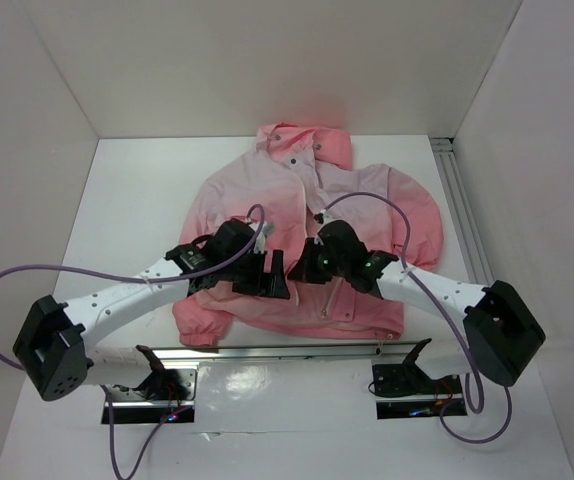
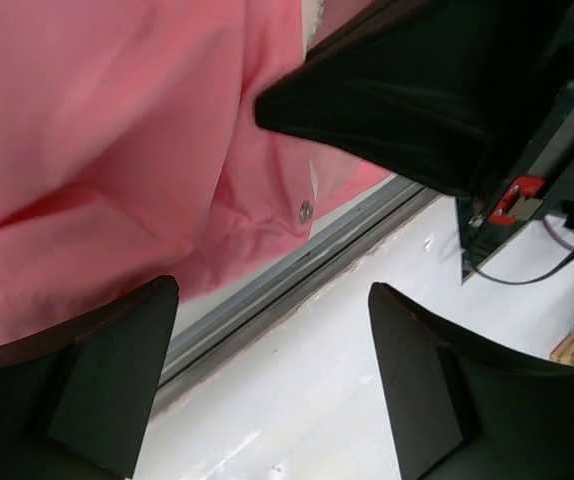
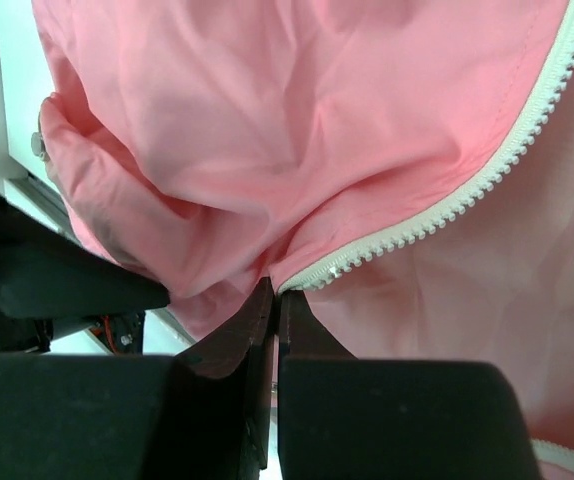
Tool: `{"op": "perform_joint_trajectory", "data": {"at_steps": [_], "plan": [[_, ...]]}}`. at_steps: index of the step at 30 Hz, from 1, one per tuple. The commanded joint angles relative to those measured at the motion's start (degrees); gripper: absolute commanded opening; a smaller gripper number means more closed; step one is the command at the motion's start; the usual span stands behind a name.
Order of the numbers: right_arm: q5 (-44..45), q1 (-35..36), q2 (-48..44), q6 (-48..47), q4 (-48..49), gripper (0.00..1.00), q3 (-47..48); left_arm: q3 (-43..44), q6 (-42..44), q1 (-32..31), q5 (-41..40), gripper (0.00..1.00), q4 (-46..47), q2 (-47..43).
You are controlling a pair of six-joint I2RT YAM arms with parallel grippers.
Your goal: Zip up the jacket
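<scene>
The pink jacket lies flat on the white table, hood at the far end and front open. Both grippers hover low over its hem near the middle. My right gripper is shut, its tips pinching the fabric at the lower end of the white zipper teeth, with the coral cloth bunched just beyond. My left gripper stands open just left of it, with nothing between its fingers and the jacket below. The jacket's hem and a small snap button lie just beyond its fingertips.
A metal rail runs along the table just below the jacket's hem, and it also shows as the rail in the left wrist view. Another rail lines the right wall. White walls close in the table on three sides. Purple cables loop over both arms.
</scene>
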Motion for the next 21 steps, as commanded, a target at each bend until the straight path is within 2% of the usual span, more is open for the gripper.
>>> {"op": "perform_joint_trajectory", "data": {"at_steps": [1,8,14,18,21], "plan": [[-0.30,-0.82,-2.68,-1.85,-2.34,0.00,4.05,-0.11,1.03,1.18,4.68,0.88,8.09,1.23],[-1.97,-1.96,-3.21,-1.85,-2.34,0.00,4.06,-3.79,0.50,1.18,6.01,0.81,15.47,2.73],[-3.73,-2.49,-3.74,-1.32,-2.34,0.00,4.58,-2.57,0.50,-0.13,3.73,0.74,14.95,5.45],[-3.73,-2.49,-3.74,-1.32,-2.34,0.00,4.58,-4.40,-0.56,-0.13,5.04,0.73,18.10,5.45],[-3.73,-2.49,-3.74,-1.32,-2.34,0.00,5.11,-5.11,-2.14,-0.13,5.66,0.65,19.79,5.45]]}}
